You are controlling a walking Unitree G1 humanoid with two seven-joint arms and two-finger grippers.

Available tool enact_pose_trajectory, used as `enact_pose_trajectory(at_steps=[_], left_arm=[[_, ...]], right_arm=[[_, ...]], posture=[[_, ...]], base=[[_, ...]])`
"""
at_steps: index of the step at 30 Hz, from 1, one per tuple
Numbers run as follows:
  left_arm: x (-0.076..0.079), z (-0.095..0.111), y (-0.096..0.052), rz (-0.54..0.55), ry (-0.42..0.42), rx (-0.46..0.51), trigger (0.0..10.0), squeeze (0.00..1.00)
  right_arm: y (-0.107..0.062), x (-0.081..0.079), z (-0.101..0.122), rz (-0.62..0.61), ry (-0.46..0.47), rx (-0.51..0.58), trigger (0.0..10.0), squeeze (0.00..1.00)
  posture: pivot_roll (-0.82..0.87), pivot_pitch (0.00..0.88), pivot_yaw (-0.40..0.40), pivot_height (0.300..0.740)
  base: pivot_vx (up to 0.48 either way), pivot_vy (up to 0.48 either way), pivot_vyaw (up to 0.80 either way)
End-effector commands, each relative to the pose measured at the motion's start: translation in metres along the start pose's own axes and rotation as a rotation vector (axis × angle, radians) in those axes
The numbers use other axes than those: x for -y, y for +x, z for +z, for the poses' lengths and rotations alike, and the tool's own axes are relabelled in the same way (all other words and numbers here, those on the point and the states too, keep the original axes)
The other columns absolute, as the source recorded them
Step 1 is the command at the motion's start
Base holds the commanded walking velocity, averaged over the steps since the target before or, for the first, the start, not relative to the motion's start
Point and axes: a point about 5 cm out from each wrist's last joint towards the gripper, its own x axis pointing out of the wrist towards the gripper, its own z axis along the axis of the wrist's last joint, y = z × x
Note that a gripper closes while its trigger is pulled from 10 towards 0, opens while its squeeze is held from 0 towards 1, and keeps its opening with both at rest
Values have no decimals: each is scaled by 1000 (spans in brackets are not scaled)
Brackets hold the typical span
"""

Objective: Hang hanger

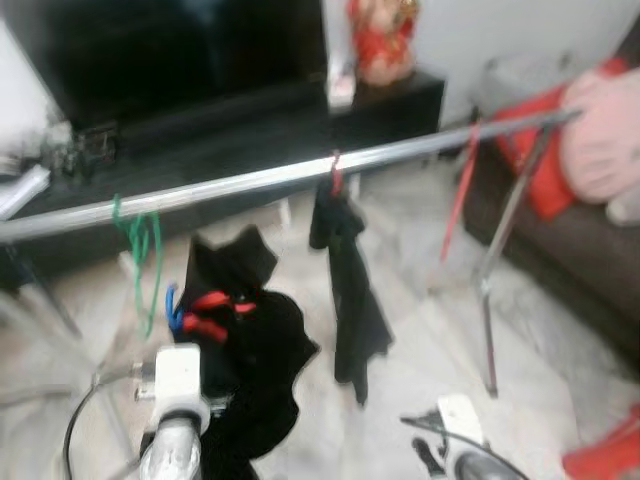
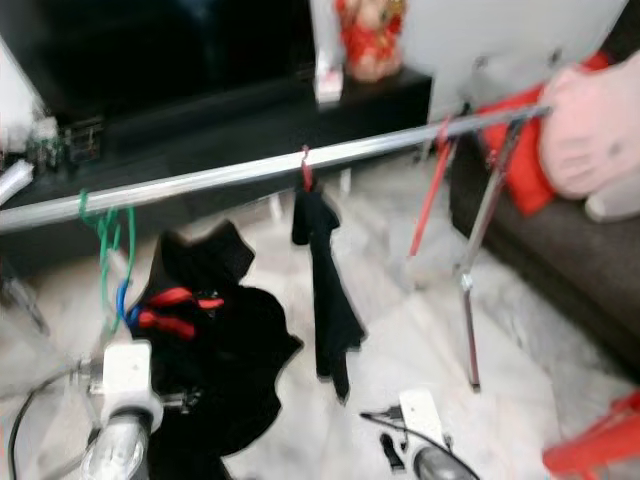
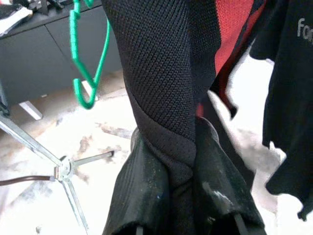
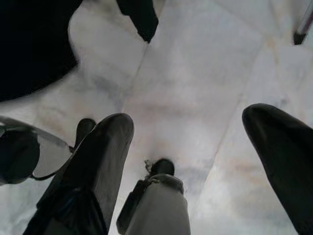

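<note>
left gripper (image 3: 183,196) clenched on limp black garment (image 1: 255,370) whose blue hanger (image 1: 215,305) dangles below rail (image 1: 250,183); right gripper (image 4: 195,161) released.

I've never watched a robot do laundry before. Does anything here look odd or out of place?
Yes. The rail looks slanted, but is level. The left gripper is pinching a bunched black garment with a blue hanger tangled in it, below the rail. The green hanger hangs empty. The black shirt hangs normally.
</note>
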Motion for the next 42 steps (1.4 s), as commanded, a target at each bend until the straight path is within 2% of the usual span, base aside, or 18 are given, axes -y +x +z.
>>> enact_pose_trajectory(at_steps=[1,31,39,42], left_arm=[[-1,11,2,8,-3,49,10000,0],[7,14,3,-54,-1,59,10000,0],[12,18,5,-86,1,65,10000,0],[12,18,5,-92,7,65,10000,0]], right_arm=[[-1,6,-3,-15,-2,-7,10000,0],[-2,6,-6,-22,-15,-11,10000,0],[-1,6,-3,-15,-45,4,10000,0],[-1,6,0,-8,-94,18,10000,0]], posture=[[-124,0,71,732],[-127,0,75,732],[-128,0,77,732],[-134,0,76,732]], base=[[-315,0,0],[-313,0,0],[-308,0,0],[-307,0,0]])
